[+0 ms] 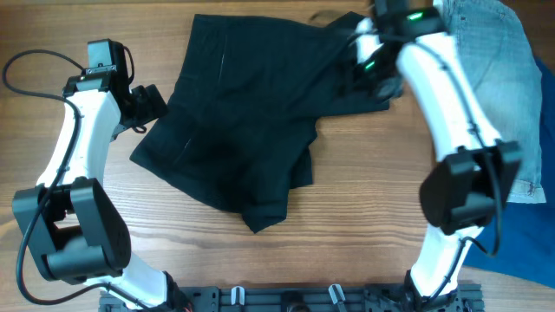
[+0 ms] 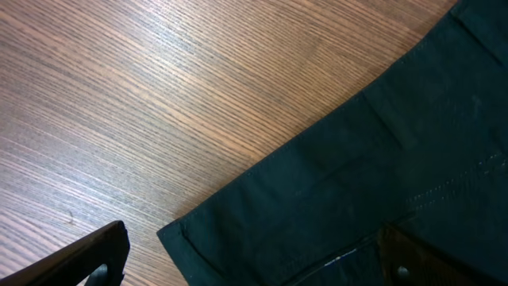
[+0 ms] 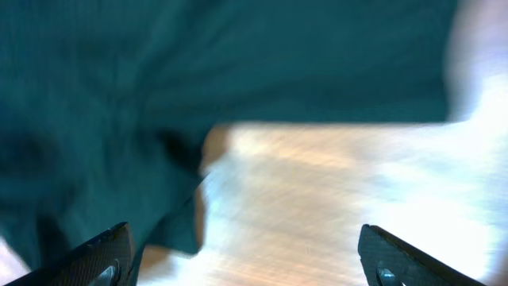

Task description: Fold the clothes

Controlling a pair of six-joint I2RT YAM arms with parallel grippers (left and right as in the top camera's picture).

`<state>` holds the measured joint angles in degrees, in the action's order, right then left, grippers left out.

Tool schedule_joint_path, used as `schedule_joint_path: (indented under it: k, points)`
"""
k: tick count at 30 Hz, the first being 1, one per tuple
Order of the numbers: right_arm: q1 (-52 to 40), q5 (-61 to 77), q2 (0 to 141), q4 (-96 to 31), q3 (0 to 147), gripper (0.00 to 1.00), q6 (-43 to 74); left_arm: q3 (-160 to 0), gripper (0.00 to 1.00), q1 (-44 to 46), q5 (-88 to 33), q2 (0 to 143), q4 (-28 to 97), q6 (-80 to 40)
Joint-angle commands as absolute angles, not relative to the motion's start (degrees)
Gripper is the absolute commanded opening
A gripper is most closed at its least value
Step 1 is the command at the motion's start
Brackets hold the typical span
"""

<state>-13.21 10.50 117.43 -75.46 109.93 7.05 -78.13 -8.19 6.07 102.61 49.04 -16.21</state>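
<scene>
Nearest, at the robot base, a black rail [image 1: 286, 299] runs along the desk [image 1: 364, 182] edge. Near right, a bright-blue cloth [image 1: 520, 247] lies flat at the desk's corner, partly behind the right arm's elbow. Mid-desk, the black shorts [image 1: 243, 130] lie spread and rumpled, with one leg pointing toward the near side and the fabric folded over itself there. The left gripper [image 1: 149, 104] sits just beside the shorts' left edge. In the left wrist view the fingers [image 2: 87, 262] are spread wide and released, nothing pinched, and a hemmed corner of the shorts lies on the wood between them. Further back, the right gripper [image 3: 246, 258] is at the shorts' far right part. Its view is blurred, but the fingers are wide apart and released, hanging over bare wood with dark fabric just beyond. Far right, light-blue denim shorts [image 1: 494, 61] lie beside the black pair, and the right forearm crosses between the two and hides part of the gap.
</scene>
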Motion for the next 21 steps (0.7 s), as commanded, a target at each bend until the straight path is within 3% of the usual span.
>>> schedule_joint_path:
  k: [1,6,11,14,21]
  points:
    - [-22.41,8.97,117.51,-72.95,102.69,0.87,9.52,-78.02,1.00,-8.05,5.21,101.34,47.81,-16.91]
    - [-27.16,9.45,114.02,-68.14,93.45,0.82,11.62,-78.02,1.00,-8.05,5.43,101.34,47.20,-16.71]
    - [-27.05,11.38,101.08,-56.95,73.82,0.80,13.10,-78.02,1.00,-8.05,5.43,101.34,47.09,-16.71]
    - [-27.09,17.10,97.69,-44.64,63.35,0.71,4.03,-78.02,1.00,-8.05,5.43,101.34,46.87,-16.73]
    - [-26.98,12.88,102.52,-39.86,63.16,0.67,-7.88,-78.02,1.00,-8.05,6.02,101.34,46.48,-16.69]
